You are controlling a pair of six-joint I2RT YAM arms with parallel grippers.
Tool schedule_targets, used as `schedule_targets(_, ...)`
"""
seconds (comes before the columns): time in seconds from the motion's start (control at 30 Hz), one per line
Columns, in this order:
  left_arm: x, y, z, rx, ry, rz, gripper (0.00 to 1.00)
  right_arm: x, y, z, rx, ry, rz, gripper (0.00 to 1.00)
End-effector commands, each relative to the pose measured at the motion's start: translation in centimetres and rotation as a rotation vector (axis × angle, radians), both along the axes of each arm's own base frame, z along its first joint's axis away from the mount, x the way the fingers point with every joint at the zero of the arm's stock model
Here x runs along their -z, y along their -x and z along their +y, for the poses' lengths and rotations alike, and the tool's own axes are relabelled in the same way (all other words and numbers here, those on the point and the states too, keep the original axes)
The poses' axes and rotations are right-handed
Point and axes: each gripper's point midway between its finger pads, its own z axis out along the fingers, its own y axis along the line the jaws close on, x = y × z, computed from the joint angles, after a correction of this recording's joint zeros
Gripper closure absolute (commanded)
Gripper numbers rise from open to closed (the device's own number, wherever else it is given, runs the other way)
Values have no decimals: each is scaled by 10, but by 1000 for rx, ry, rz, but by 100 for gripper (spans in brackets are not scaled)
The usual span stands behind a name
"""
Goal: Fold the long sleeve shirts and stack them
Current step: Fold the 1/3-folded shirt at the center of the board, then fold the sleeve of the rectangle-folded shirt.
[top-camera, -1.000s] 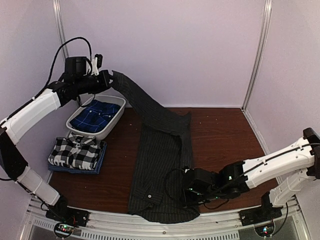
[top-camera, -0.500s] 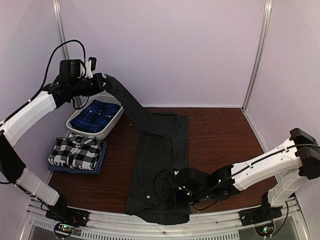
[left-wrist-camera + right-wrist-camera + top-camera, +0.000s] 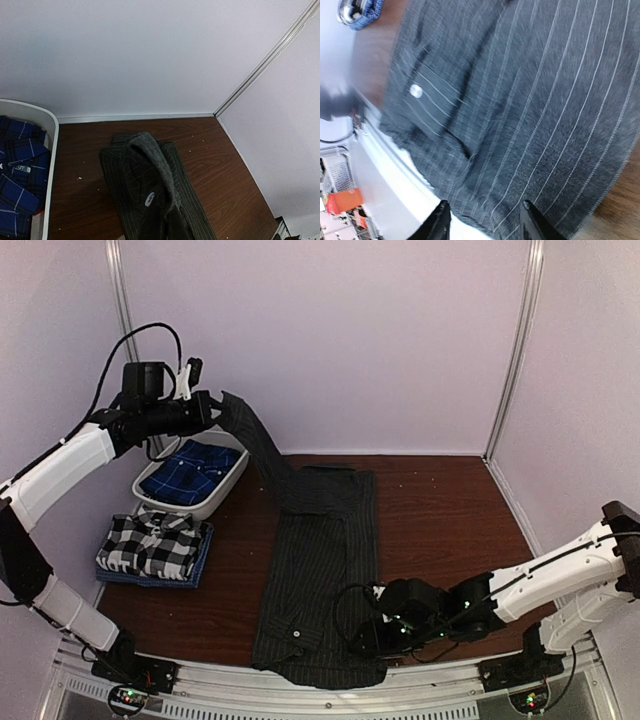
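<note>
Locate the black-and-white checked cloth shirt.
Top view, left side of the brown table: the checked shirt lies folded atop a blue folded cloth, directly on the near side of the white plastic tub holding a blue plaid shirt.

Booth enclosure. Back wall (image 3: 330, 340) plain, pale lilac-white, matte. The side walls are the same: left wall (image 3: 50, 340), right wall (image 3: 590, 390). One slim metal post at each back corner, left post (image 3: 120, 300) and right post (image 3: 520, 340), both running up out of frame. White skirting strip (image 3: 135, 117) where the back wall meets the table. Table (image 3: 450, 530) dark reddish-brown, wood grain visible, a few pale specks (image 3: 80, 178) scattered on it. Ribbed aluminium rail (image 3: 230, 702) along the near edge. Light even and diffuse; shadows soft; faint sheen on the wood toward the right corner.
</note>
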Motion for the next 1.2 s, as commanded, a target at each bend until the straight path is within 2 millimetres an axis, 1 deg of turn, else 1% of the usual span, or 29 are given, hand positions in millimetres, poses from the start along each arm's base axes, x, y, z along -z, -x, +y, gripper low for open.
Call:
schedule_targets(0.0,17,0,-12,82,-3,14,100,-44,-37,1,46,-77,-108,49)
schedule_targets(0.1,22,2,-13,90,-6,24,100,-66,-79,-5,88,-112,-169,49)
schedule_targets(0.17,25,4,-14,100,-4,33,100,-80,-113,-7,114,-129,-216,50)
schedule_targets(0.2,27,5,-15,105,-3,37,100,-90,-134,-6,131,-138,-244,52)
schedule_targets(0.27,27,9,-14,103,1,41,100,-99,-171,-7,150,-140,-282,58)
schedule_targets(0.3,27,11,-14,104,2,41,100,-105,-193,-10,172,-146,-309,60)
schedule_targets(0.4,28,19,-10,93,-4,53,100,-115,-245,-13,197,-162,-365,68)
schedule_targets(0.5,31,29,-7,89,-2,67,100,-115,-297,-18,226,-157,-406,75)
schedule_targets(0.57,31,36,-4,79,1,78,100,-110,-328,-20,237,-162,-416,78)
schedule_targets(0.67,27,51,0,67,0,79,100,-95,-369,-17,238,-162,-409,82)
schedule_targets(0.77,23,70,3,64,4,73,100,-81,-404,-14,237,-155,-414,83)
schedule_targets(0.83,30,81,1,75,-4,95,100,-69,-423,-15,246,-146,-410,83)
schedule_targets(0.9,38,91,-1,79,-13,119,100,-55,-440,-14,245,-146,-396,84)
schedule_targets(1.0,48,105,-1,72,-15,146,100,-34,-459,-12,244,-135,-377,85)
schedule_targets(1.07,55,113,-2,74,-9,163,100,-23,-468,-11,241,-123,-373,85)
schedule_targets(1.1,59,116,-3,77,-10,172,100,-22,-473,-8,238,-125,-376,84)
schedule_targets(1.17,64,118,-6,83,-14,184,100,-13,-478,-8,241,-120,-368,85)
